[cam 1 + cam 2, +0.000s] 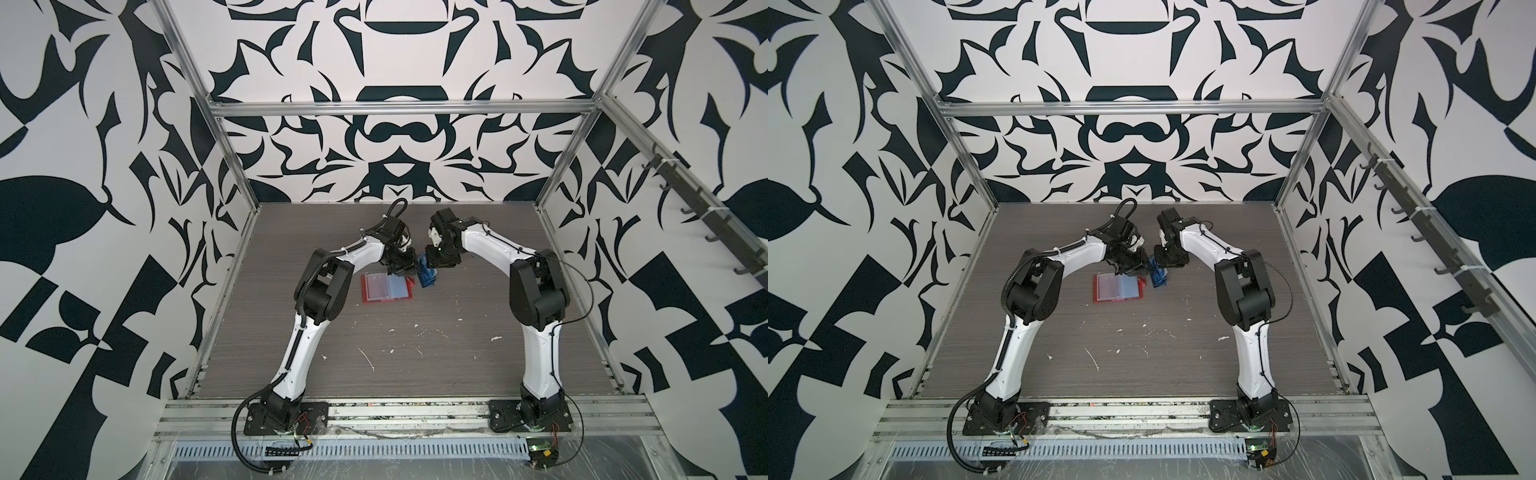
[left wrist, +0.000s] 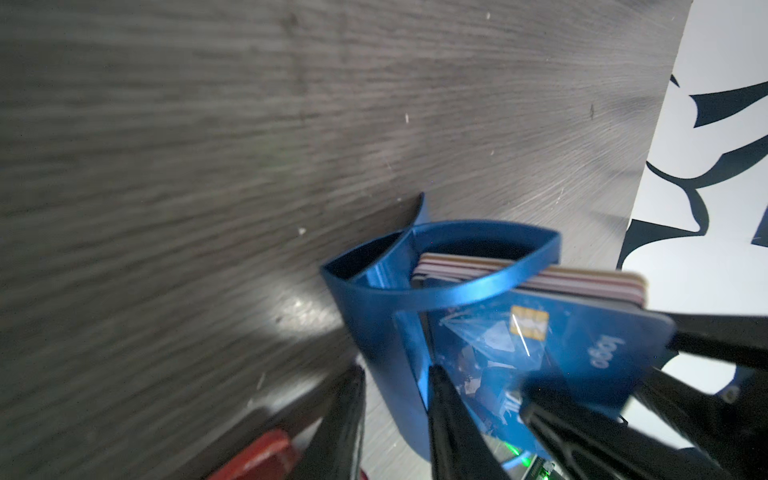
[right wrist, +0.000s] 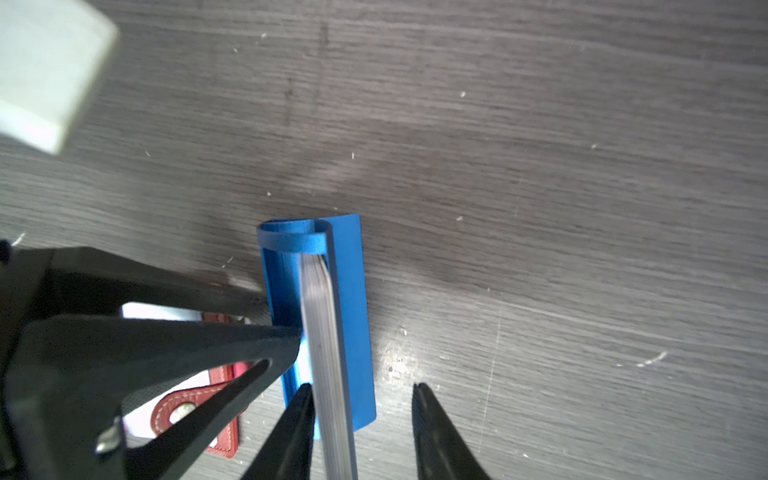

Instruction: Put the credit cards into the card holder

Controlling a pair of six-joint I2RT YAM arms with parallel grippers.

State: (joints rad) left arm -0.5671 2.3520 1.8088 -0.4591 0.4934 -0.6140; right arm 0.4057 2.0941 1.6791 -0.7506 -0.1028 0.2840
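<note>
Red card holder [image 1: 386, 287]; blue rack [image 1: 428, 277]; blue credit card [image 2: 561, 361]; grey table [image 1: 415, 365].

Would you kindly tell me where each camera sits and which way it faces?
Both top views: high in front, looking down at table; left arm, right arm show.
Left wrist: low beside blue rack, facing credit cards; own fingers show.
Right wrist: above the rack, looking down; own fingers show.
Shared: rack, cards, card holder.
</note>
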